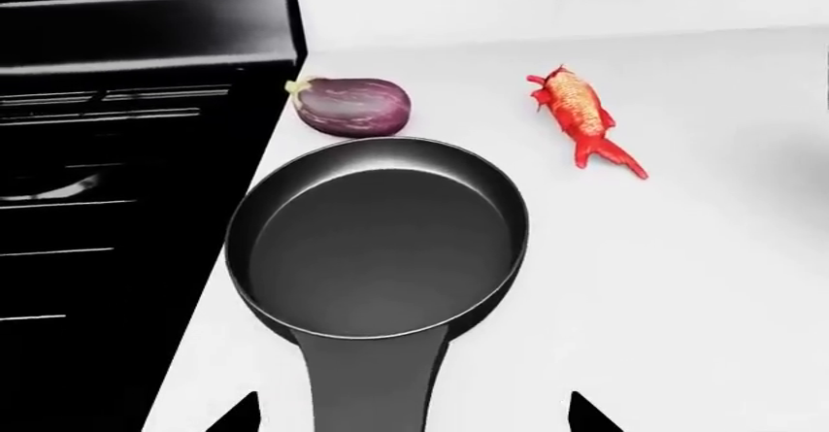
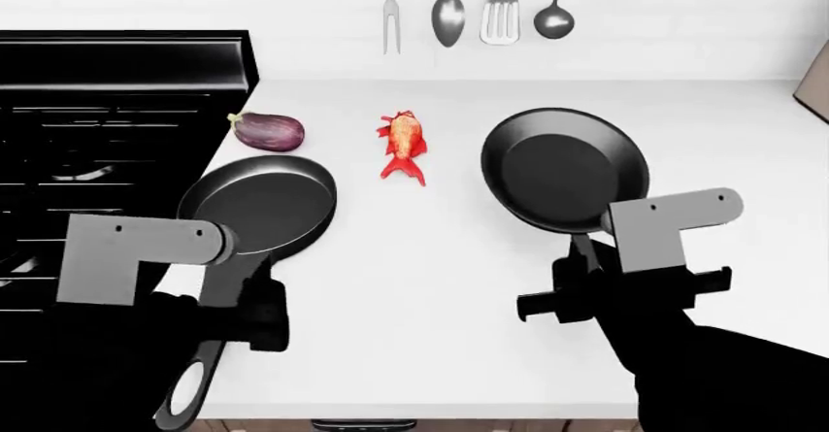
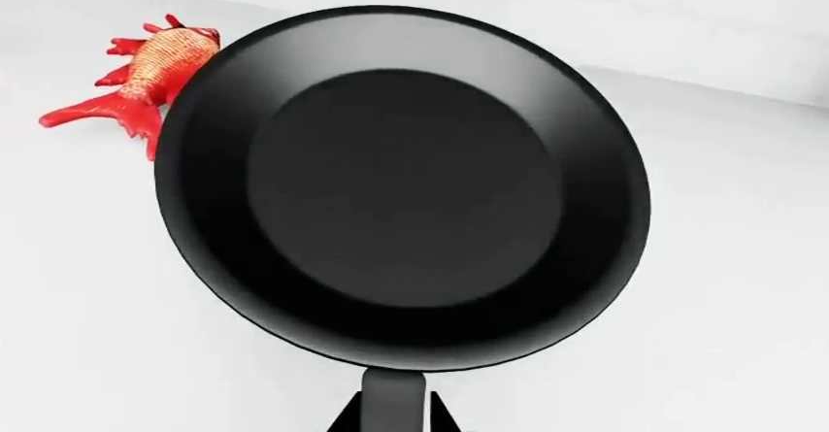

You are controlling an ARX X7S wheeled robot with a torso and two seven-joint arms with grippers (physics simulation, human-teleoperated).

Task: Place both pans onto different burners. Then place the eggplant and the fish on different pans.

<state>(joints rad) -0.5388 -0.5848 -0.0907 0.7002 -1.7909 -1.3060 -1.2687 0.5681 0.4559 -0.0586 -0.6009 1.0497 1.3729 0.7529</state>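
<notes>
One black pan (image 2: 259,204) (image 1: 376,243) rests on the white counter beside the stove, its long handle with a hole at the end (image 2: 194,388) pointing toward me. My left gripper (image 1: 412,408) (image 2: 247,291) is open, its fingers wide apart on either side of that handle. My right gripper (image 3: 392,413) (image 2: 577,262) is shut on the handle of the second pan (image 3: 402,184) (image 2: 564,170), whose face tips toward the head camera. The purple eggplant (image 2: 268,131) (image 1: 352,105) lies just beyond the left pan. Between the pans lies the red-orange fish (image 2: 406,147) (image 1: 583,116) (image 3: 143,78). The burners (image 2: 91,150) are at the left.
The glossy black stove (image 1: 116,160) borders the counter's left edge, with a raised back panel (image 2: 123,58). A fork, spoon, spatula and ladle (image 2: 499,10) hang on the back wall. The white counter (image 2: 428,286) stretches right to a brown object (image 2: 816,87) at the edge.
</notes>
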